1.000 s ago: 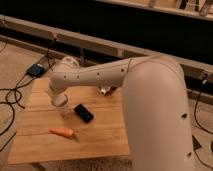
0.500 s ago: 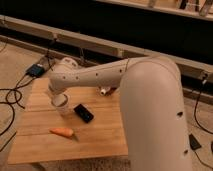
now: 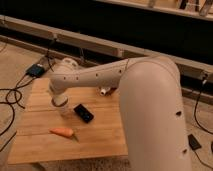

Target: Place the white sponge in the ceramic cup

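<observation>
While our claw (image 3: 61,101) hangs over the cup (image 3: 63,109) near the phone (image 3: 83,113) on the surface (image 3: 100,136), we cannot tell its state or see the sponge, so dropping blind may miss the rim

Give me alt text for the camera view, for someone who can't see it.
A large white robot arm reaches across a wooden table, its gripper down over a pale cup near the left side. A black phone and an orange carrot lie nearby.
</observation>
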{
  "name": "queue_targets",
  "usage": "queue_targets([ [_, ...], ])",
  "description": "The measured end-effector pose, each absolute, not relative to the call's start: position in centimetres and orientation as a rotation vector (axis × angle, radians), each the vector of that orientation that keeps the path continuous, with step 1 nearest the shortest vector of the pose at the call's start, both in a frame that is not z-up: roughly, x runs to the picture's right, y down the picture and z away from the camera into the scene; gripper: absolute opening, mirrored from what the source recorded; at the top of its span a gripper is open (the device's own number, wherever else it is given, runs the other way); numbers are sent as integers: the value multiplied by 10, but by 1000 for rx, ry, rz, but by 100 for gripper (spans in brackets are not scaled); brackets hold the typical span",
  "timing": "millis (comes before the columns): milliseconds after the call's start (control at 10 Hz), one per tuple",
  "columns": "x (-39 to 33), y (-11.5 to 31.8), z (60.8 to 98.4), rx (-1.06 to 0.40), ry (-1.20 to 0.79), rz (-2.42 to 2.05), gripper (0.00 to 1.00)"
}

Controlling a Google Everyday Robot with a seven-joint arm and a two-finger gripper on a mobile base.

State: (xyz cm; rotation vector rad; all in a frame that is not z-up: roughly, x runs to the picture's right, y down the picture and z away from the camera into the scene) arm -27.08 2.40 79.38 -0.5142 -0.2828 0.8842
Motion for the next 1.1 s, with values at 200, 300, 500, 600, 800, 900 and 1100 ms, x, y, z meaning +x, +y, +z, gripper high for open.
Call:
queue_targets([
  [200,-269,25,795,-510,-279,883,60],
  [300,-268,26,796,-509,-276,882,60],
  [500,-267,27,795,-508,-274,881,60],
  [600,-267,27,795,-507,-273,882,60],
  [800,-264,22,794,-503,-270,892,60],
  [900,-261,21,793,-510,-264,900,60],
  [1100,-252,17,789,-532,-249,902,60],
])
